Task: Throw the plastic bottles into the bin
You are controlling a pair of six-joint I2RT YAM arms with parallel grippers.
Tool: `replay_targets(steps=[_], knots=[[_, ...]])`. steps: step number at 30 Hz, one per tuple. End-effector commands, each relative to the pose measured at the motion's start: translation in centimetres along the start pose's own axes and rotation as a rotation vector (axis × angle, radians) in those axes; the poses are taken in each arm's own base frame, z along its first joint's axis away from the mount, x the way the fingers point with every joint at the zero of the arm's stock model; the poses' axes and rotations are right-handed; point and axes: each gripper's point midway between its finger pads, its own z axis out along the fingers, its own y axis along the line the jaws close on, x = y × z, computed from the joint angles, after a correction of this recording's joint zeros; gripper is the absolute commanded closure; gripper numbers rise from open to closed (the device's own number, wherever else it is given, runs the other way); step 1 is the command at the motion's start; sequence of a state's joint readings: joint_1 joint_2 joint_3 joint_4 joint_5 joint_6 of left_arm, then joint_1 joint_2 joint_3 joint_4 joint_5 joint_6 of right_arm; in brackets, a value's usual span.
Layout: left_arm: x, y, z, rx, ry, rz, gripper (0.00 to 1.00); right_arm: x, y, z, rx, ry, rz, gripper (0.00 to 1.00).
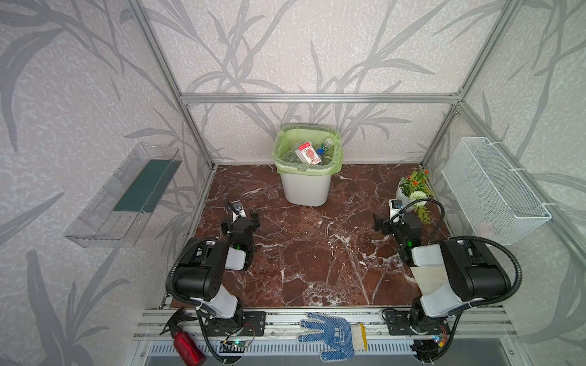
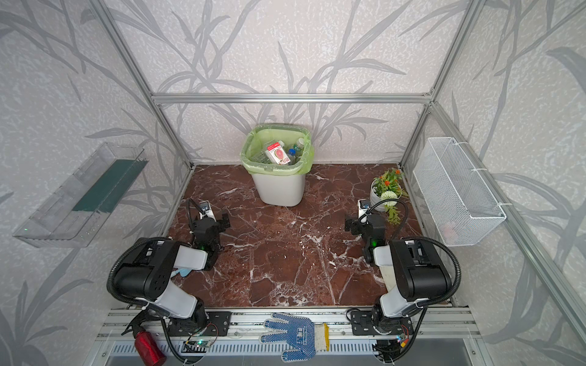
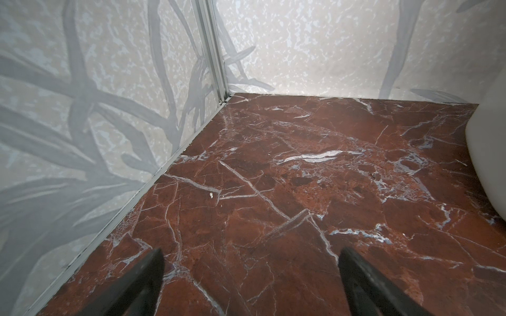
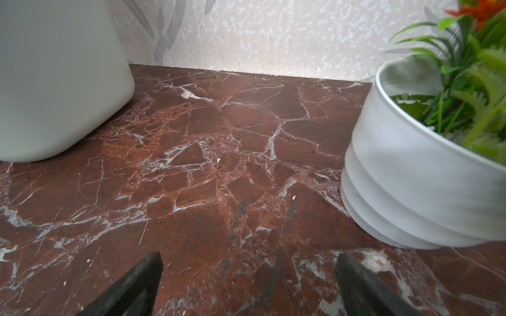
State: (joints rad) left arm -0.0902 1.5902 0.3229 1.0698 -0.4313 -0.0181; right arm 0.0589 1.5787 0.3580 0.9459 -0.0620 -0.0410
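Light was bright & even, diffuse from overhead; shadows faint, soft under the bin (image 4: 54,82). Slight sheen on marble surface (image 3: 301,191). Top views bowed at edges, wide-angle. Wrist views: gripper fingers (image 3: 137,287) blurred, pot (image 4: 410,177) a bit soft.

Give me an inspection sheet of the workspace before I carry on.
Surface: marble table, no bottles seen on it.
Job's things: bottles lie inside the bin at the back.
Clutter: plant pot at back right; cloth under the right arm; glove and red spray bottle at the front edge.
Grippers: left gripper and right gripper both open, empty, low over the table.
Cables: black hoses loop along both arms; no snag seen.
Surroundings: clear tray on the left wall, mesh basket on the right wall.
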Motion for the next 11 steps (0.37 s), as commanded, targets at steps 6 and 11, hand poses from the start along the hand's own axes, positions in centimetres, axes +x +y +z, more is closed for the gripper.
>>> replay_targets(steps=[6, 11], knots=[[-0.6, 0.01, 0.22, 0.001, -0.02, 0.002, 0.01, -1.25, -0.09, 0.22, -0.001, -0.045, -0.012, 0.01], [-0.59, 0.01, 0.2, 0.001, -0.02, 0.001, 0.01, -1.29, -0.08, 0.21, -0.001, -0.046, -0.012, 0.01]])
